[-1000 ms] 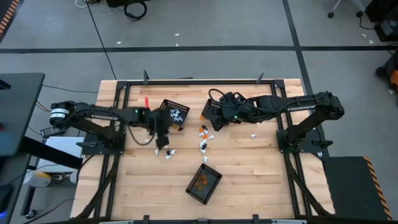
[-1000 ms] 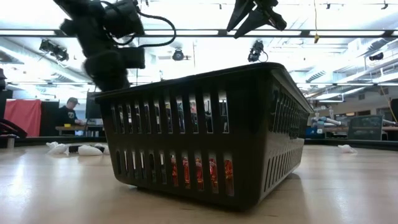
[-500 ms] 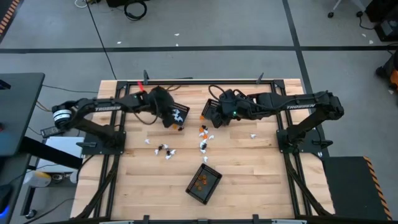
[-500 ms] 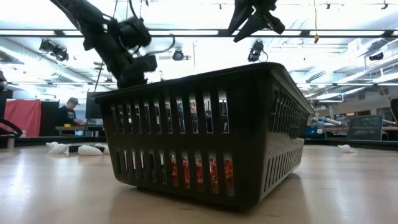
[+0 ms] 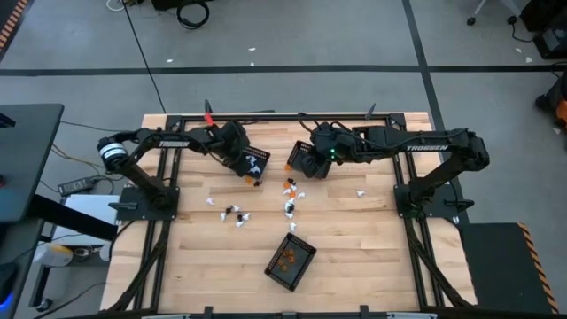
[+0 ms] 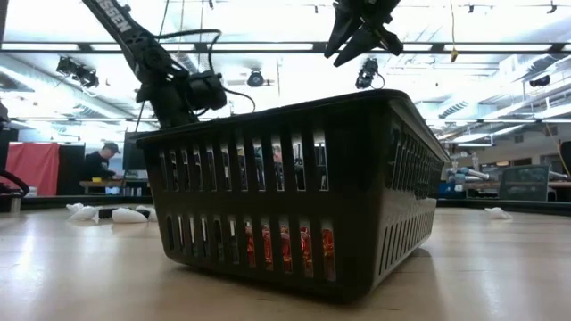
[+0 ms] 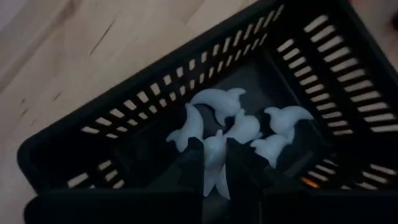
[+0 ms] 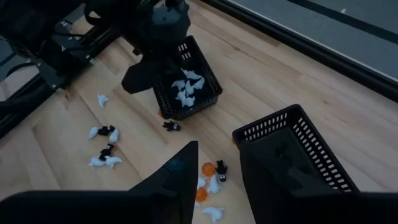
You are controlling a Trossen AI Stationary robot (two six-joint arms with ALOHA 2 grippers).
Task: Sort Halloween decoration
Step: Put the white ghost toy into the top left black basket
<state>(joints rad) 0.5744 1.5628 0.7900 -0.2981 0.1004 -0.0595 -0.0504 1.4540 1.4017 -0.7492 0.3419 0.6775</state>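
The decorations are tiny white ghosts, black pieces and orange pieces. Several white ghosts lie in the left mesh basket. My left gripper reaches into that basket, shut on one white ghost. My right gripper is open and holds nothing, above the table beside the middle basket. Loose trinkets lie on the wood, with more in a central cluster. The near basket holds orange pieces. My left gripper pinches one white ghost between its two fingers, coming from above and pointing down into the basket. The ghost is held low, among the other ghosts on the basket floor.
A white trinket lies alone toward the table's right. The black frame rail runs along the far edge. In the low view the near basket blocks most of the table. A person sits in the room behind.
My left gripper has moved away from the loose cluster on the wood and swung toward the far edge, ending low in the basket of white ghosts. My right gripper has shifted a little toward the far edge.
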